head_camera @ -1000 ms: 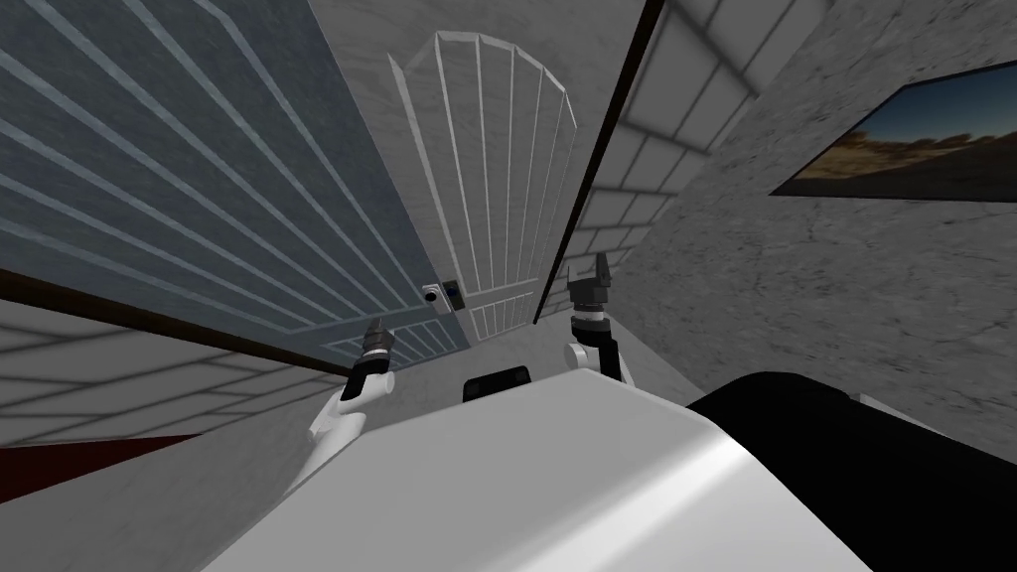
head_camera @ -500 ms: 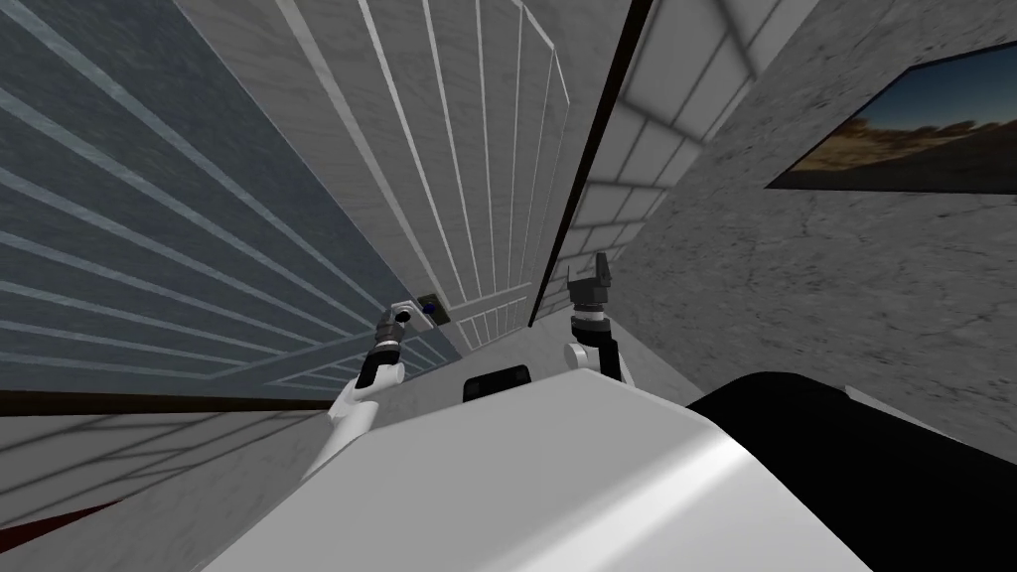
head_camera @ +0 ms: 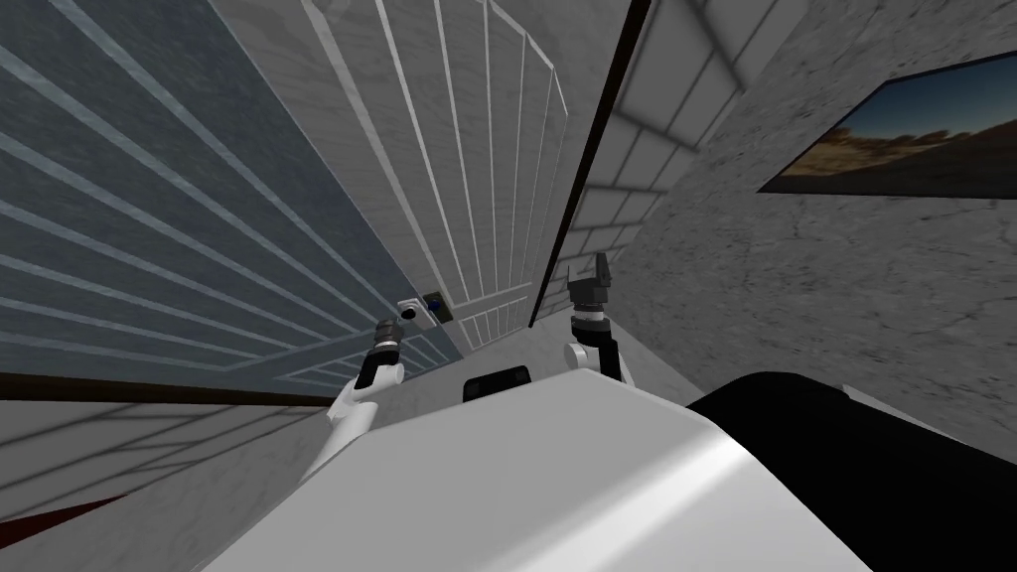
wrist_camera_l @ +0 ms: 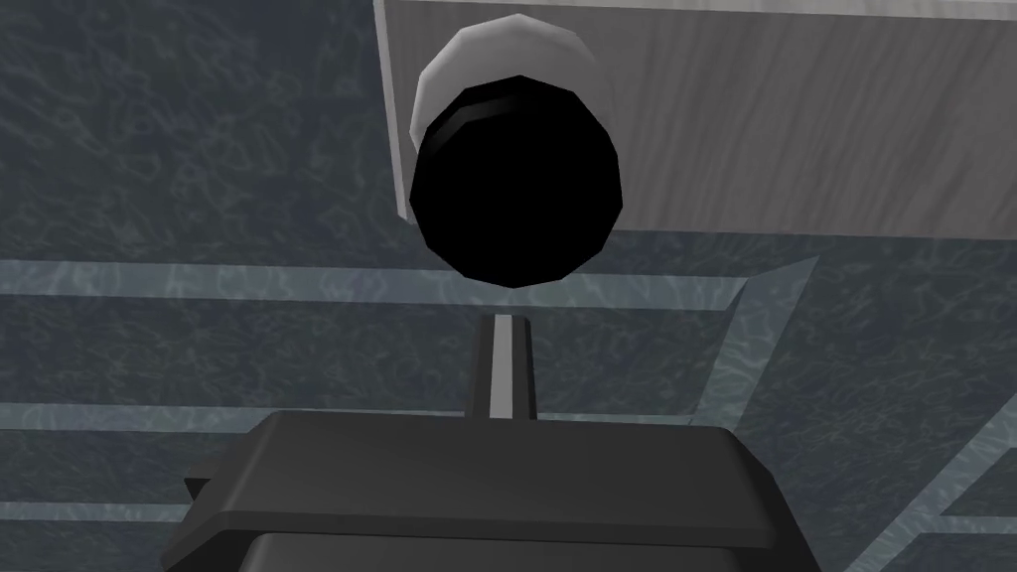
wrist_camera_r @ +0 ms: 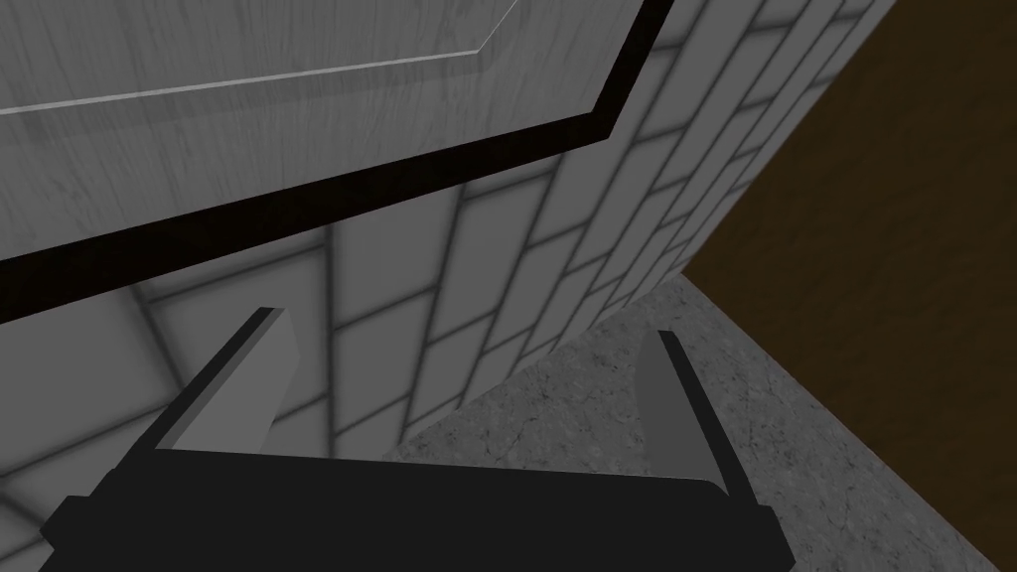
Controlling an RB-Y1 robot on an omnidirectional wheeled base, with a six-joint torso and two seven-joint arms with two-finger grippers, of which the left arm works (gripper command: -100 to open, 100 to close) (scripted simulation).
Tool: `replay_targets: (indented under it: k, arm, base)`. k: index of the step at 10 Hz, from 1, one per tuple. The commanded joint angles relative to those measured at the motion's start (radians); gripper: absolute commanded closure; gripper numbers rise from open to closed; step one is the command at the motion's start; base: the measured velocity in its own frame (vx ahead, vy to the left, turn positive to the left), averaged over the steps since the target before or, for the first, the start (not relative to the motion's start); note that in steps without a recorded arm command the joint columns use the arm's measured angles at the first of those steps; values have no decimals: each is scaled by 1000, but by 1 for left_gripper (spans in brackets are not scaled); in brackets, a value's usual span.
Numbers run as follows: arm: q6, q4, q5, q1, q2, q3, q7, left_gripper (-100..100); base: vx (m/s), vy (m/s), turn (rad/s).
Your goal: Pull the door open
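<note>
The left gripper (wrist_camera_l: 505, 320) holds its fingers together, the black knob (wrist_camera_l: 514, 179) of the blue-grey panelled door (head_camera: 149, 228) just beyond their tips, while the right gripper (wrist_camera_r: 465, 325) has its fingers apart, facing the tiled wall (wrist_camera_r: 477, 268) and speckled grey floor (wrist_camera_r: 596, 417)

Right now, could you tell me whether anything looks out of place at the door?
One thing: the left gripper is shut, its tips just short of the black knob, not around it: odd for pulling.

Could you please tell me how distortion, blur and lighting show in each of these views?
Head view: the wide lens fans the lines of the blue-grey door and the picture is rolled; the rough wall smears rightward. Left wrist view: the knob is flat, almost featureless black. Right wrist view: the tiled wall is evenly lit, no glare.
</note>
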Motion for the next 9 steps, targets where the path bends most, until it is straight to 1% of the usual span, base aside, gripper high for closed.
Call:
replay_targets:
  k: [1, 2, 3, 5, 7, 8, 9]
  arm:
    - [0, 0, 0, 0, 0, 0, 0, 100]
    - [1, 3, 3, 17, 12, 12, 2, -100]
    - [1, 2, 3, 20, 13, 12, 3, -100]
    - [-1, -6, 3, 28, 14, 3, 8, -100]
    - [-3, -19, 2, 29, 9, -15, 13, -100]
    - [-5, -29, 0, 28, 3, -30, 17, -100]
    - [-8, -41, -2, 24, -3, -48, 20, -100]
  base:
    - [0, 0, 0]
    - [-121, 86, 167]
    - [-217, 90, 97]
    - [-193, 38, 0]
    - [-177, -68, -40]
    - [-178, -78, -87]
    - [-194, -151, -171]
